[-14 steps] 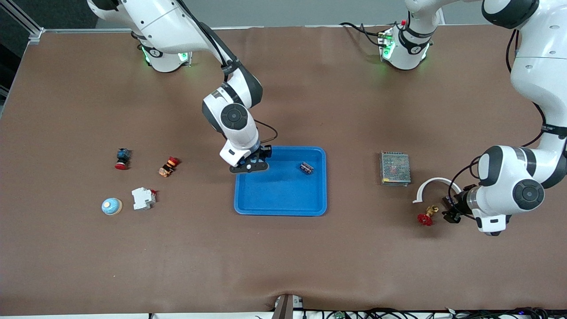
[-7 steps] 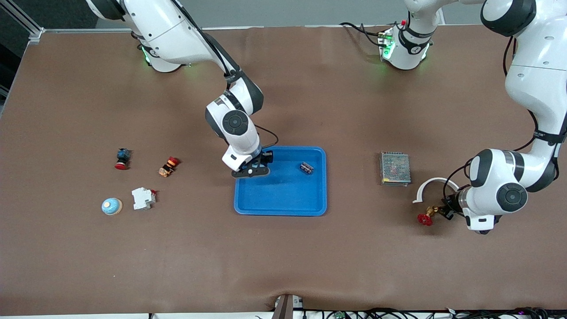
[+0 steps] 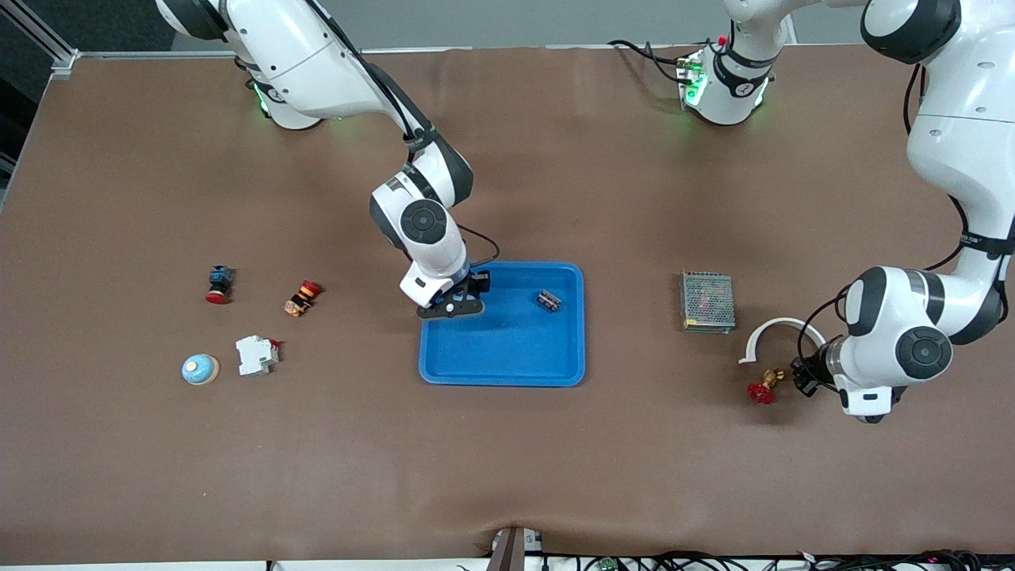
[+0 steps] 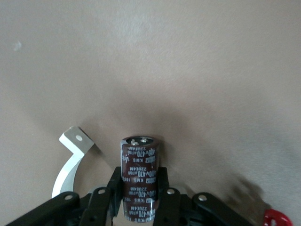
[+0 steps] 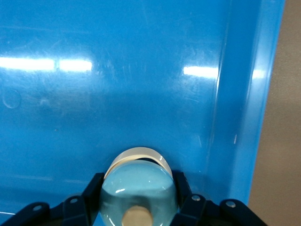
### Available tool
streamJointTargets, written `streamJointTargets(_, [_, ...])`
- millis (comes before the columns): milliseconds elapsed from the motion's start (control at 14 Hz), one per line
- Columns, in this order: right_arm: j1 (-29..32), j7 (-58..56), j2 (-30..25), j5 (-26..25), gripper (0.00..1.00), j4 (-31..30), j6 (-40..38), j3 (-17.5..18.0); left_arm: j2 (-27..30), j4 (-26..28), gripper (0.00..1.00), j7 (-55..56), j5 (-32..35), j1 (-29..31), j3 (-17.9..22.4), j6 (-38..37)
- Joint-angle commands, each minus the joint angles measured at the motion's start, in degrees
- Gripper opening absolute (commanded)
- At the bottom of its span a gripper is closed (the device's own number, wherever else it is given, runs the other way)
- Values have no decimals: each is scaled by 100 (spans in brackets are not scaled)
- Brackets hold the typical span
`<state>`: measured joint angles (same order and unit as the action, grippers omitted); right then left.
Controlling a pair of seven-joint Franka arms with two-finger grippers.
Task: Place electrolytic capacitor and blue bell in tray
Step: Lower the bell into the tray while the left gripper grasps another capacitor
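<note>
Tray [image 3: 502, 373] lies at the middle of the desk [image 3: 507, 476], with broad bare desk around all four of its edges. The right gripper [image 3: 452, 305] hangs low over the tray's corner toward the right arm's end, on the edge nearest the bases. Its fingers are closed around a pale-blue bell [image 5: 138, 188] with a tan knob. The right wrist view shows the bell just above the tray floor, close to the raised rim, which the front view does not make clear. A small dark part [image 3: 549, 300] lies in the tray near the other corner of that same edge, well apart from the gripper.

The left gripper [image 3: 801, 381] is low near the left arm's end of the desk, its fingers clamped on a capacitor [image 4: 139, 165]. Only the left wrist view shows this brown, printed can held on its side; from the front the arm hides it. I cannot tell whether it touches the desk. A red valve [image 3: 761, 390] sits just beside the gripper, a white arc [image 3: 773, 329] is near, and a mesh box [image 3: 706, 301] lies between them and the tray.

Toward the right arm's end lie a second bell [image 3: 200, 369], a white breaker [image 3: 256, 354] beside it, an orange switch [image 3: 301, 298] and a red button [image 3: 218, 284], all well apart from the tray.
</note>
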<state>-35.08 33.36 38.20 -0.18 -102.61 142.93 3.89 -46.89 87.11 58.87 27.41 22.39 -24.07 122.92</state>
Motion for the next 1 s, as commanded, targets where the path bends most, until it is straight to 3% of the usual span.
streamJointTargets(0, [-78, 135, 73, -53, 62, 118, -2, -46, 127, -88, 0, -33, 98, -41, -45, -67])
streamJointTargets(71, [-87, 135, 65, -53, 85, 118, -2, -46, 136, -97, 0, -42, 98, -33, -63, -75])
streamJointTargets(142, [-104, 135, 47, -44, 100, 109, -37, -46, 154, -97, 0, -42, 98, -33, -80, -76])
streamJointTargets(499, [-324, 345, -259, -35, 100, 118, -317, -46, 364, -97, 0, -42, 63, -103, -116, -137])
streamJointTargets(712, [-351, 373, -804, -26, 100, 223, -1317, -37, 478, -106, 0, -7, 37, -208, -195, -172])
streamJointTargets(926, [-333, 294, -1296, -52, 100, 398, -2398, -46, 566, -106, 0, 11, 28, -208, -519, -172])
